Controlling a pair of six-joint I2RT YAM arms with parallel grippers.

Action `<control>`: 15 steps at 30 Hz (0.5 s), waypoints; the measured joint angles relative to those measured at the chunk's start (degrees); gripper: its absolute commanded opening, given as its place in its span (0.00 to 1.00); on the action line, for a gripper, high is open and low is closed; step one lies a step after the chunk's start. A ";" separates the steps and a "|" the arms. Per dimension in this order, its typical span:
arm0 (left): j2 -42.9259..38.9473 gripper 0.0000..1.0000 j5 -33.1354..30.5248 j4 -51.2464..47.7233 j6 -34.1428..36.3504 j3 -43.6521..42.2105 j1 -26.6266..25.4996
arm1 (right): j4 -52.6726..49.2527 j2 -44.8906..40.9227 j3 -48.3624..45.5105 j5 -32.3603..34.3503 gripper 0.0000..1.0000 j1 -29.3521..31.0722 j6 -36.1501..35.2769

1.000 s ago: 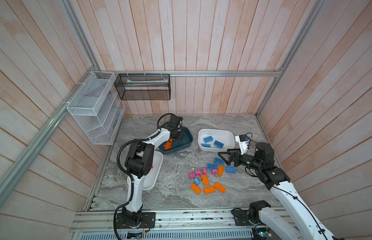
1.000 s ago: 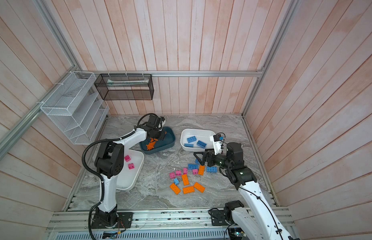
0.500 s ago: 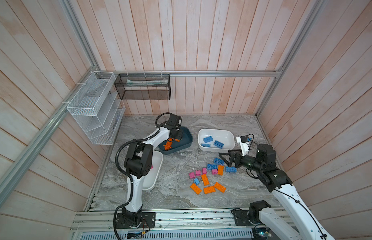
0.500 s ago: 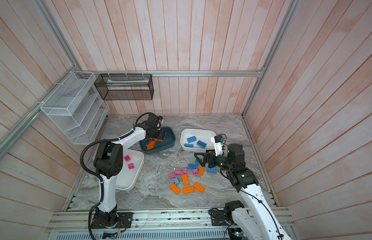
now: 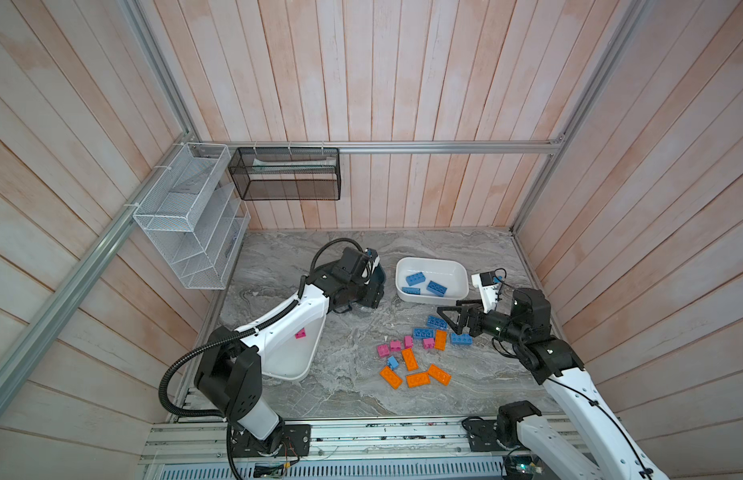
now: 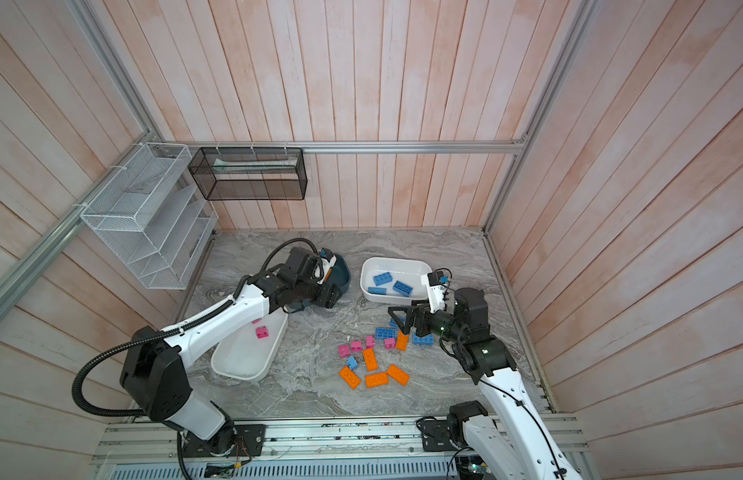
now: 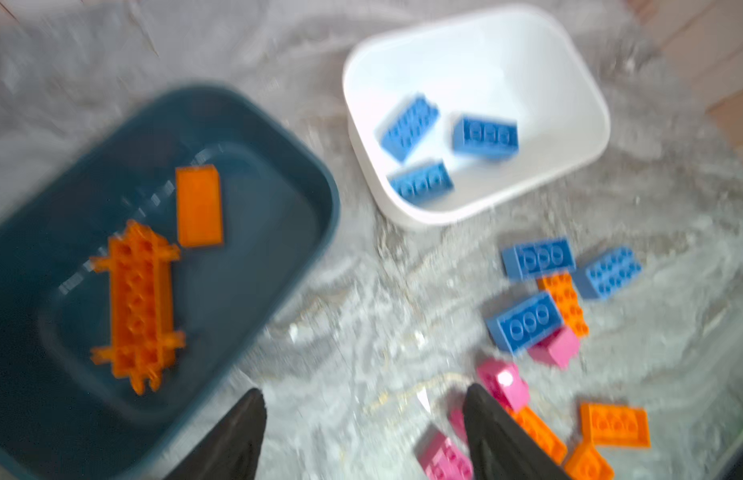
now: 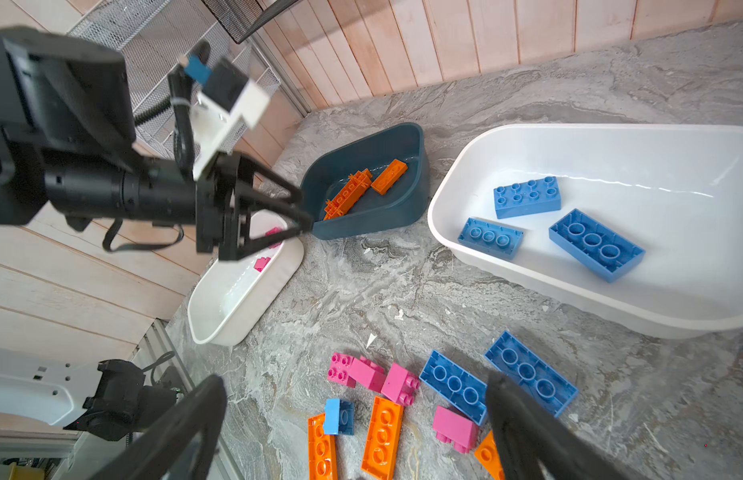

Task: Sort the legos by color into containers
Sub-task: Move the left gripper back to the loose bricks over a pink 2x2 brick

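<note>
My left gripper [image 7: 363, 390] hangs open and empty, the dark teal tub [image 7: 291, 174] with its spiky orange piece [image 7: 139, 307] and orange brick [image 7: 198, 205] just beside it, loose legos [image 7: 525, 322] ahead, the white tub [image 7: 527, 62] of blue bricks [image 7: 484, 137] beyond, while my right gripper [image 8: 355, 379] gapes empty over those legos.

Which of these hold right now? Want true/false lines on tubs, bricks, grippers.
1. The white tub near the right arm holds three blue bricks. True.
2. The dark blue tub is empty. False: two orange pieces lie in it.
3. The left gripper grips a brick. False: its jaws stand open, with nothing between them.
4. The right gripper is open above loose bricks on the table. True.
5. All pink bricks are in a tub. False: several lie on the table.
</note>
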 measured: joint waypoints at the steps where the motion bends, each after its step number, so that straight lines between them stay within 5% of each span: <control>1: -0.63 0.77 0.07 0.07 -0.81 -2.16 -1.11 | 0.00 0.00 0.00 0.04 0.98 0.00 -0.15; 8: -3.19 0.76 1.33 1.84 -3.08 -14.14 -7.52 | -0.44 -0.57 0.00 0.22 0.98 0.00 -0.28; 15: 0.68 0.74 1.84 4.20 2.08 -14.84 -7.98 | -0.50 -2.16 -0.76 0.26 0.98 0.00 -0.42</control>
